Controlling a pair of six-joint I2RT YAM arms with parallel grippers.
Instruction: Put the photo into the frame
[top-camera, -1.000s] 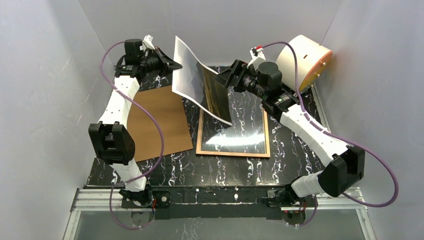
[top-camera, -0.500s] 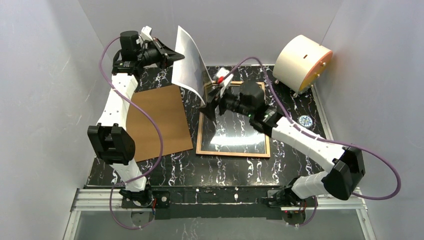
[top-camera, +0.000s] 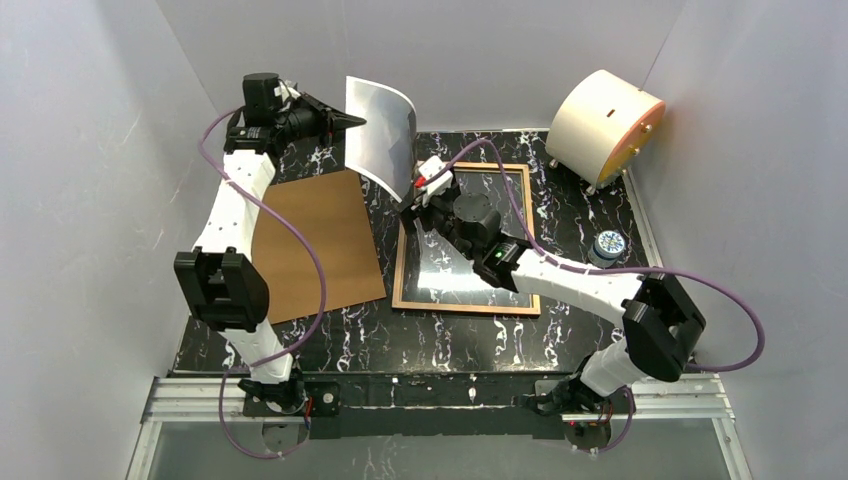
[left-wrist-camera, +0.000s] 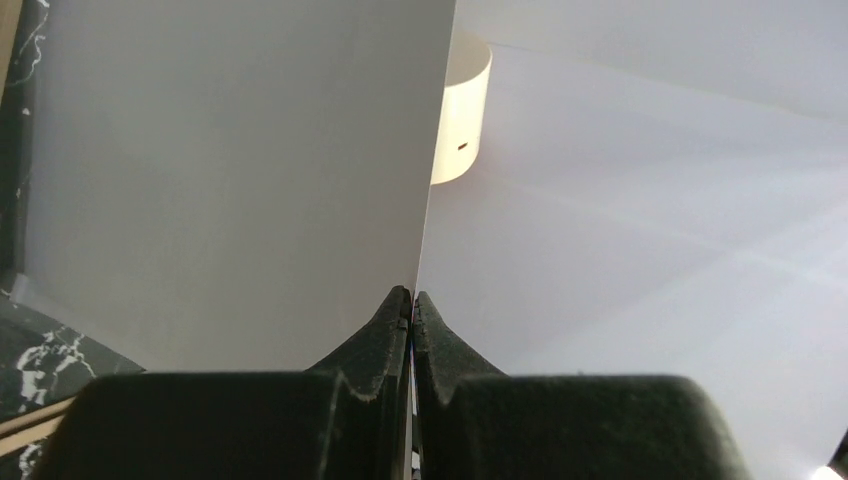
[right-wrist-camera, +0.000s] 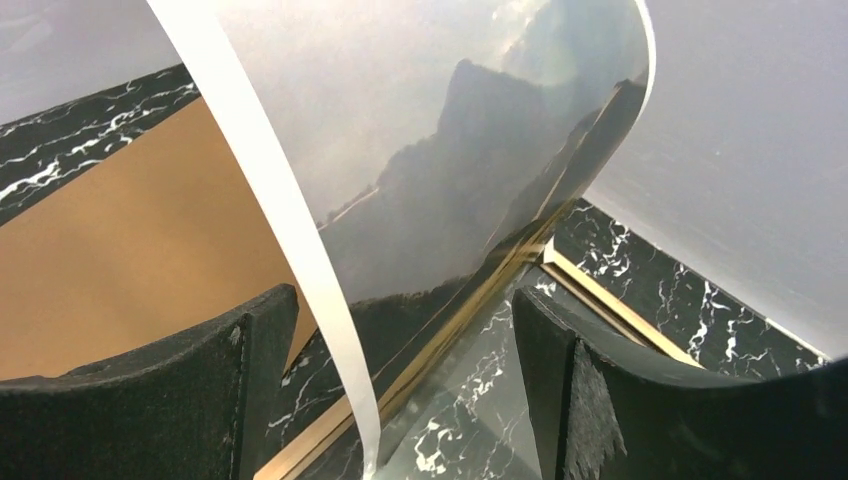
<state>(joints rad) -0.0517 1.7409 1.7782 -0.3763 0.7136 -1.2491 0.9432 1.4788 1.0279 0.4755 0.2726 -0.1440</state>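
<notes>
The photo (top-camera: 383, 135) hangs curled above the table's far side, its white back (left-wrist-camera: 230, 170) turned toward the left wrist camera. My left gripper (top-camera: 358, 122) is shut on its upper left edge, fingertips pinched together (left-wrist-camera: 411, 296). The frame (top-camera: 455, 306), light brown wood around a clear pane, lies flat mid-table. My right gripper (top-camera: 412, 204) is open over the frame's far left corner. In the right wrist view the photo's mountain print (right-wrist-camera: 450, 150) and white margin drop between the spread fingers (right-wrist-camera: 258, 370), with the frame's edge (right-wrist-camera: 470, 310) below.
A plain brown backing board (top-camera: 315, 245) lies flat left of the frame. A cream round container (top-camera: 605, 120) stands at the back right. A small round blue object (top-camera: 608, 244) sits near the right edge. Grey walls enclose the table.
My right arm moved a little down and left to the photo's lower corner. The photo turned and curled more upright. The left gripper stayed shut on it.
</notes>
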